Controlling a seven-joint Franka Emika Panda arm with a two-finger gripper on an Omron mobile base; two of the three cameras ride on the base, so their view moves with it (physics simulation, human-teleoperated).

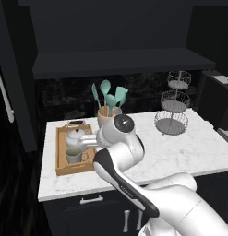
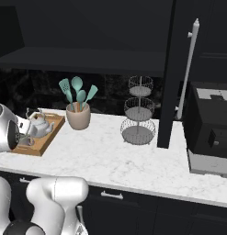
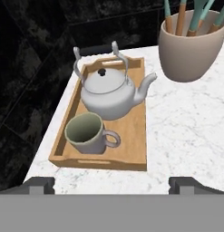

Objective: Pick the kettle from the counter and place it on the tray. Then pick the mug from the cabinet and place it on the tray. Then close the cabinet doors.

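Note:
The pale kettle point(image 3: 109, 93) stands upright at the far end of the wooden tray point(image 3: 138, 136), spout to the right. The grey mug point(image 3: 86, 133) with a green inside sits on the tray just in front of it, handle to the right. My gripper point(image 3: 112, 183) hangs open and holds nothing, above the counter point(image 3: 195, 136) near the tray's front rim. The left base view shows the kettle point(image 1: 77, 134), mug point(image 1: 73, 156) and tray point(image 1: 61, 159) at the counter's left end. Both black cabinet doors point(image 1: 11, 87) point(image 2: 177, 69) stand open, showing the dark cabinet shelf point(image 1: 120, 62).
A tan pot of teal utensils point(image 1: 107, 110) stands just right of the tray's far end. A three-tier wire stand point(image 2: 139, 112) sits further right on the marble. A dark appliance point(image 2: 211, 133) stands at the right end, behind the open right door's bar handle point(image 2: 188, 69).

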